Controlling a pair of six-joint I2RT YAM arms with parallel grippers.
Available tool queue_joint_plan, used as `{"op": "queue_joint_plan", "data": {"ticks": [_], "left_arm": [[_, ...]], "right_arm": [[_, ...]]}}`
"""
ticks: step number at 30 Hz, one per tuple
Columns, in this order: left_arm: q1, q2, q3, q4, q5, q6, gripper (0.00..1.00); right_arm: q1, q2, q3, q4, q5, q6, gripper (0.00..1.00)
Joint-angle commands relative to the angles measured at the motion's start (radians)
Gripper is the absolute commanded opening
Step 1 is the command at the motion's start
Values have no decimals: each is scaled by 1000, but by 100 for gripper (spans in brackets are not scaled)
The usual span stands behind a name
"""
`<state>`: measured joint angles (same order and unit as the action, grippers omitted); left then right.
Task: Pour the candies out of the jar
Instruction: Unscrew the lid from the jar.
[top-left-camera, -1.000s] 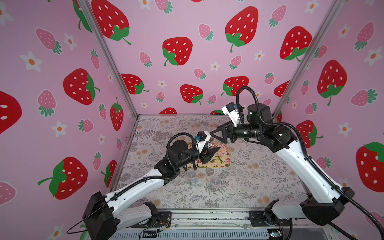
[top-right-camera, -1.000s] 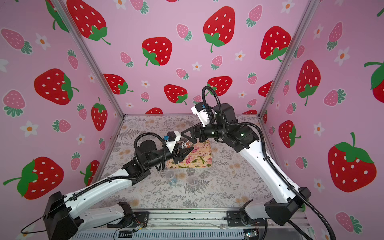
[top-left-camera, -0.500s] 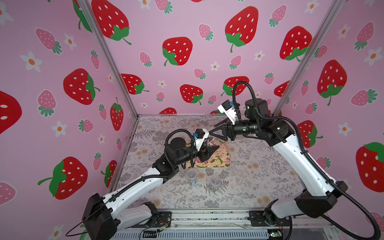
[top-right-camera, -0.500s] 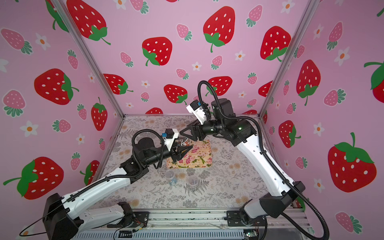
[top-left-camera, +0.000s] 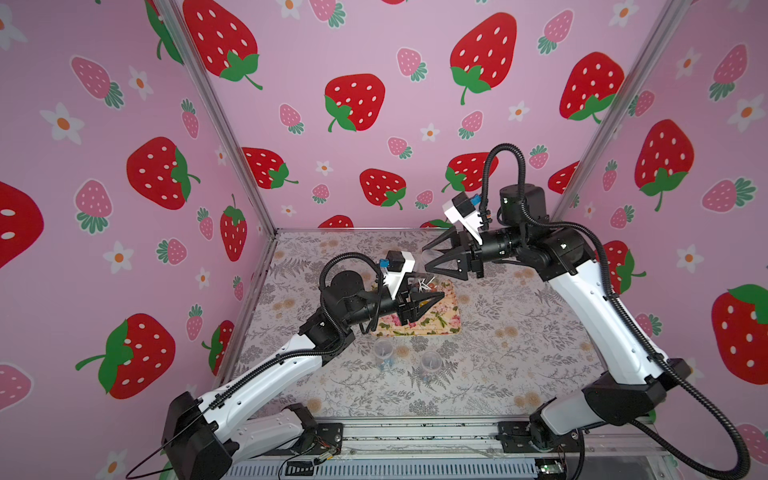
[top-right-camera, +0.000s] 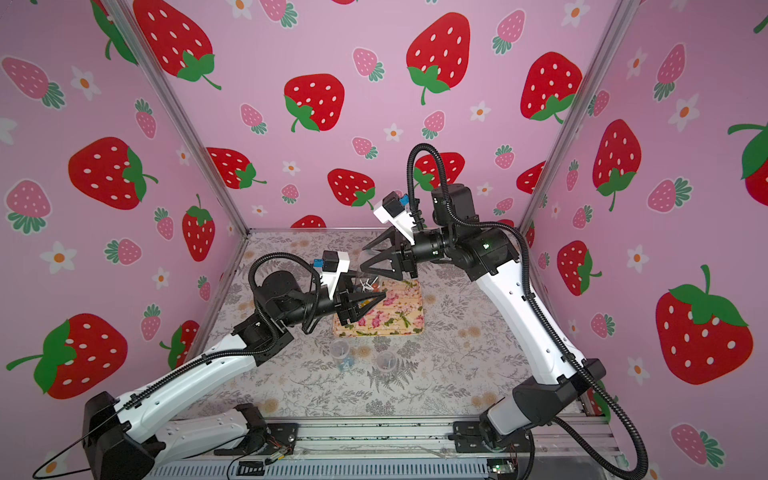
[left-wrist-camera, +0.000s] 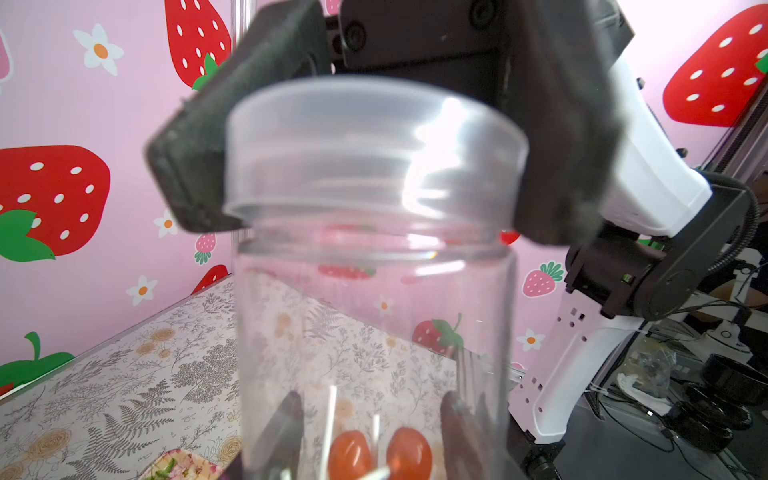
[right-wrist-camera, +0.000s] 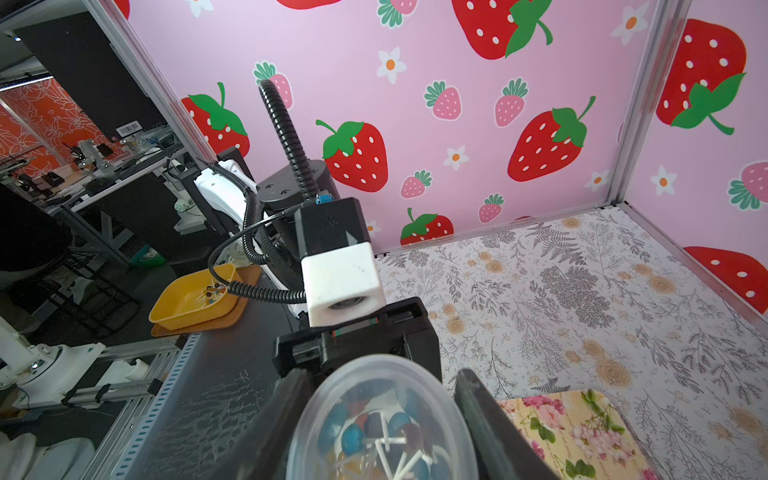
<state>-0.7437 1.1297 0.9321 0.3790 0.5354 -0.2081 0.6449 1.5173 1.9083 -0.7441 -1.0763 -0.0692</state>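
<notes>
In both top views: high above the front rail (top-left-camera: 415, 434), tilted down and back over the whole desk (top-left-camera: 519, 353) and three strawberry walls (top-left-camera: 374, 54); far off, nearly identical fields, shifted slightly sideways. From the left wrist: very near, aimed along the clear jar (left-wrist-camera: 374, 324) toward its lid (left-wrist-camera: 353, 120) in the right tool (left-wrist-camera: 376, 174), right arm (left-wrist-camera: 573, 365) beyond. From the right wrist: equally near, aimed back over the lid at the left wrist camera (right-wrist-camera: 340, 286). Shared by both wrist views: jar, lid, desk.

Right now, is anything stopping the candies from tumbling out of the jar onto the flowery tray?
Yes. The lid is still on the jar, so the candies cannot reach the flowery tray. The right gripper has its pads on both sides of the lid, but it is not off yet.
</notes>
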Motion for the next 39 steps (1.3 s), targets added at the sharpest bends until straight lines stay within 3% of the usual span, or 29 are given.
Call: {"op": "queue_joint_plan", "data": {"ticks": [1,6,11,16,21,26,39], "left_arm": [[-20,-5,6,1,95,-5,43],[-19,-15,-17,16,38,7,43],[-20,-30,-40,28,-18,27,42],[-19,-37,-52,25,-85,50,43],[-19,-43,-80,44,-261,85,43],[-20,-19,-72,48,-285,131,43],[-19,12,-53,43,-283,166,43]], "right_arm": [[2,-1,-5,69,-32,-69,57],[1,-36,-45,80,11,-57,87],[1,-71,-66,78,52,-45,99],[0,-97,-59,101,118,26,99],[1,-115,-43,93,373,186,99],[9,-115,-41,54,490,331,100],[66,-88,-111,43,541,386,100]]}}
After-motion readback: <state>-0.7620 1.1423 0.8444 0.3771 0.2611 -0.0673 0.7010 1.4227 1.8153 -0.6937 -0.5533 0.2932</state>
